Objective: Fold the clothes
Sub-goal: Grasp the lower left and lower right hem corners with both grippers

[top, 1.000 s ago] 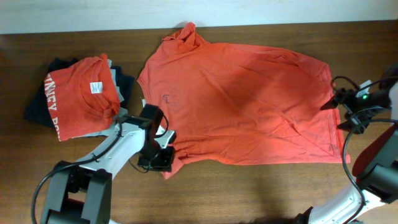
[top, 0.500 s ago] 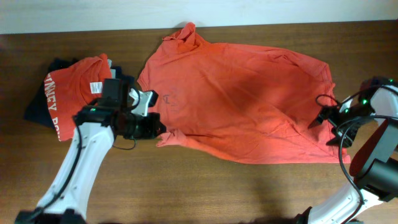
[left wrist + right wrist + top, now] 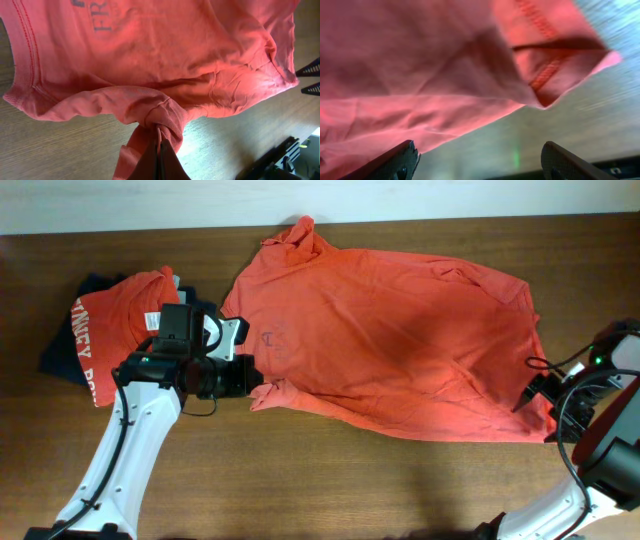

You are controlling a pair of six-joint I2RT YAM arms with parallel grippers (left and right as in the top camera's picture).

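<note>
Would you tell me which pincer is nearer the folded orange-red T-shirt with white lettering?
Left. The left pincer is beside the folded T-shirt, pinching the spread orange-red shirt; the right pincer is open at its far end.

Looks like a robot lab bench. Plain dark wood-grain table against a bare pale wall. The left arm and right arm reach in from the near edge, trailing loose black cables. Shirt spread out, folded pile beside it.
</note>
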